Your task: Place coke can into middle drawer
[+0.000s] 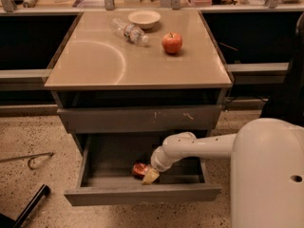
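The coke can [138, 169], small and red, is low inside the open middle drawer [142, 194], near the middle of its floor. The drawer is pulled out at the bottom of the cabinet and has a plain grey front. My gripper [148, 174] reaches down into the drawer from the right on my white arm [199, 146]. It is open at the can, with a pale fingertip [151, 176] showing just right of it. The far side of the can is hidden by the gripper.
Above the open drawer is a shut grey drawer front with white scratch marks [187, 116]. On the cabinet top are a red apple [172, 42], a clear plastic bottle [129, 31] and a white bowl [144, 18]. My white base [266, 175] stands at the right. A black bar [28, 205] lies on the floor.
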Controlling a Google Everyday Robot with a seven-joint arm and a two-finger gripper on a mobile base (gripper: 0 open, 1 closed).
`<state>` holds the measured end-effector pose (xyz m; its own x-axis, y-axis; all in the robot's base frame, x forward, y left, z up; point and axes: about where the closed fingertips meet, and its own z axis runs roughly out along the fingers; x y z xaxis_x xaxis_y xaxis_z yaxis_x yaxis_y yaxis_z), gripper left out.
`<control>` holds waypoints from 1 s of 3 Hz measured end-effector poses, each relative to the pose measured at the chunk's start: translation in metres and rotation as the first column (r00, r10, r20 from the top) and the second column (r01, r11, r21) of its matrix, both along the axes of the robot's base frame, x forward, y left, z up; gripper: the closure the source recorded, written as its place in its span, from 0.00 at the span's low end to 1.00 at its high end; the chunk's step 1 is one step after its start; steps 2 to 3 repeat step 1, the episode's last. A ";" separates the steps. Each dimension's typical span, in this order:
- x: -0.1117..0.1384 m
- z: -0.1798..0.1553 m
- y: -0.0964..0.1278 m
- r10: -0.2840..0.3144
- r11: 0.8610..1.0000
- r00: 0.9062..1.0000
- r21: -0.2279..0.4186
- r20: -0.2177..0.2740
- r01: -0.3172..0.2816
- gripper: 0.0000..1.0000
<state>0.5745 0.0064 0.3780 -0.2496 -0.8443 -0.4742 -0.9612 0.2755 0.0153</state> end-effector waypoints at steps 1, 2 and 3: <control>0.000 0.000 0.000 0.000 1.000 1.000 0.000 0.000 0.000 0.00; 0.000 0.000 0.000 0.000 1.000 1.000 0.000 0.000 0.000 0.00; 0.000 0.000 0.000 0.000 1.000 1.000 0.000 0.000 0.000 0.00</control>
